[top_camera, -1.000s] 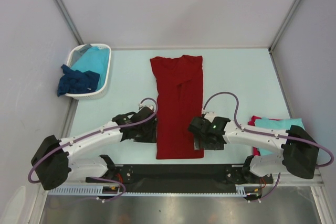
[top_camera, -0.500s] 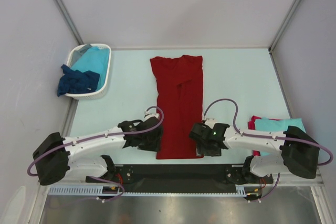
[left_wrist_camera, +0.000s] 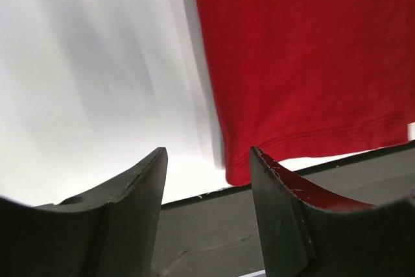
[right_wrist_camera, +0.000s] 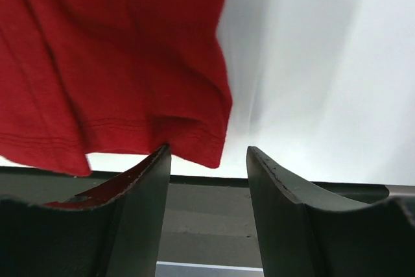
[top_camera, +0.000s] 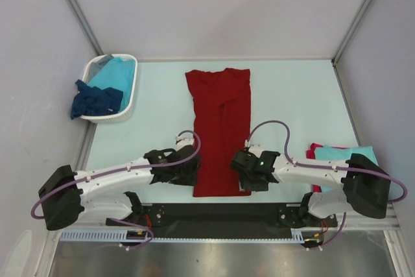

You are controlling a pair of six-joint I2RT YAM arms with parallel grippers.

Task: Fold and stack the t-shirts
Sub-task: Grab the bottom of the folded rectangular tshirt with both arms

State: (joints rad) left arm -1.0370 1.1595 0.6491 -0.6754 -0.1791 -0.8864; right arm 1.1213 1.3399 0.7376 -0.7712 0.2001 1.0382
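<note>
The dark red cloth t-shirt [top_camera: 220, 128] is lying along the desk's [top_camera: 292, 95] middle, hem at the near edge. The left tool [left_wrist_camera: 207, 150] and right tool [right_wrist_camera: 208, 148] are sitting at its near corners, fingers apart. The white plastic basket [top_camera: 104, 120] at the far-left corner is holding a turquoise t-shirt [top_camera: 115, 74] and a navy t-shirt [top_camera: 96, 100].

Red shirt [top_camera: 220, 128] lies flat in the middle, folded to a long strip; turquoise shirt [top_camera: 117, 72] and navy shirt [top_camera: 96, 100] crumpled far left
</note>
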